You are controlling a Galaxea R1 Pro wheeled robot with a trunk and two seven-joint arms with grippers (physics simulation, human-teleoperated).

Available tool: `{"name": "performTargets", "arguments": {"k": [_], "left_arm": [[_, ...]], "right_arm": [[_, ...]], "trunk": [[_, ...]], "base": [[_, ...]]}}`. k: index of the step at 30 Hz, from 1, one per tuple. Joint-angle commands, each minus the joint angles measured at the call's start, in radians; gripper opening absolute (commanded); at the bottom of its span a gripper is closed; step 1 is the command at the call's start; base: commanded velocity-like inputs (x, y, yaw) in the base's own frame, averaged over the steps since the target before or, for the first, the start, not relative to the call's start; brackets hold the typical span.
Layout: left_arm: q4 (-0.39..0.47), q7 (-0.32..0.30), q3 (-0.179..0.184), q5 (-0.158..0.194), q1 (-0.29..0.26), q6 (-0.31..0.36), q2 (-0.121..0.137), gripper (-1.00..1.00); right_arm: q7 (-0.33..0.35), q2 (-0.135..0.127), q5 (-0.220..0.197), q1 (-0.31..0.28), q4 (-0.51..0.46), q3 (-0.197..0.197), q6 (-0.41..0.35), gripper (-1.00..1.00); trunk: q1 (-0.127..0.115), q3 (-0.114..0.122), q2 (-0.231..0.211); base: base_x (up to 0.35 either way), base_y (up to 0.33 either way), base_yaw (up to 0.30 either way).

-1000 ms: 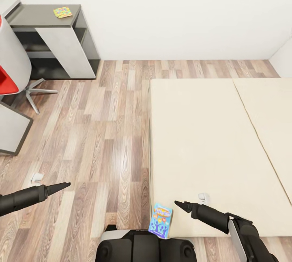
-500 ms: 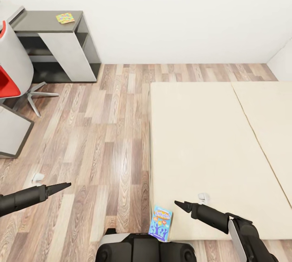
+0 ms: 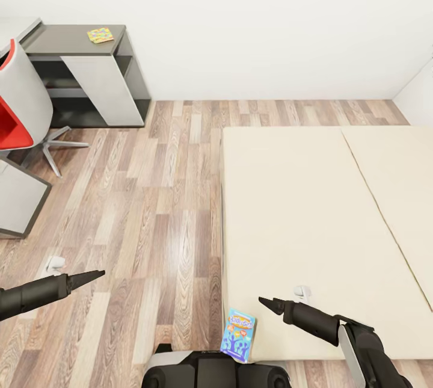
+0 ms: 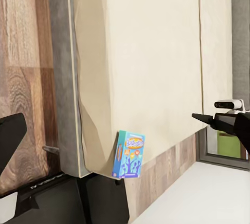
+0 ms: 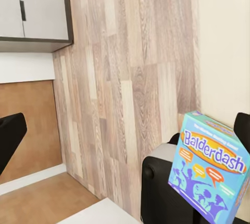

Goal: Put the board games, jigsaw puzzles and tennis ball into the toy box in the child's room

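A small blue board game point(image 3: 239, 335) with white lettering stands tilted at the near left corner of the beige bed point(image 3: 313, 219), resting against my dark base. The same blue box point(image 5: 211, 174) looms close in the right wrist view and shows smaller point(image 4: 128, 154) in the left wrist view. My right gripper point(image 3: 267, 303) hovers open just right of it, over the bed's near edge, with nothing between its fingers point(image 5: 9, 138). My left gripper point(image 3: 91, 277) hangs open over the wood floor, far to the left. A multicoloured jigsaw puzzle point(image 3: 100, 34) lies on a dark-grey side desk point(image 3: 78, 45) at the far wall.
A red and grey swivel chair point(image 3: 18, 114) stands at the left, with a grey panel point(image 3: 17, 198) below it. Wood-plank floor point(image 3: 162, 195) runs between the desk and the bed. White walls close the far side and the right corner.
The view of the room has slid slightly downward, so the camera moved. The blue box keeps its place relative to my base, but both arms stay fixed in the picture.
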State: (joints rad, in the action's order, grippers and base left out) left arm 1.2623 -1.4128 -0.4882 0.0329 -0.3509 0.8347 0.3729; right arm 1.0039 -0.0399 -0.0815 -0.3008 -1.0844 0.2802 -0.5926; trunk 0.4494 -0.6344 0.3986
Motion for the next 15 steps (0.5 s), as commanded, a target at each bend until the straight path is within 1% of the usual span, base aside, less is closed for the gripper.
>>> {"name": "performTargets", "arguments": {"k": [1, 15], "left_arm": [[0.0, -0.003, 0.0, 0.001, 0.0, 0.01, 0.0, 1.0], [0.0, -0.002, -0.001, 0.001, 0.0, 0.01, 0.0, 1.0]], "right_arm": [[0.001, 0.0, -0.006, 0.0, 0.0, 0.001, -0.008, 1.0], [0.001, 0.0, -0.006, 0.0, 0.0, 0.001, -0.006, 1.0]], "trunk": [[0.001, 0.001, 0.001], [0.001, 0.024, 0.001]], "base": [[0.0, 0.0, 0.0], [0.0, 0.0, 0.0]]}}
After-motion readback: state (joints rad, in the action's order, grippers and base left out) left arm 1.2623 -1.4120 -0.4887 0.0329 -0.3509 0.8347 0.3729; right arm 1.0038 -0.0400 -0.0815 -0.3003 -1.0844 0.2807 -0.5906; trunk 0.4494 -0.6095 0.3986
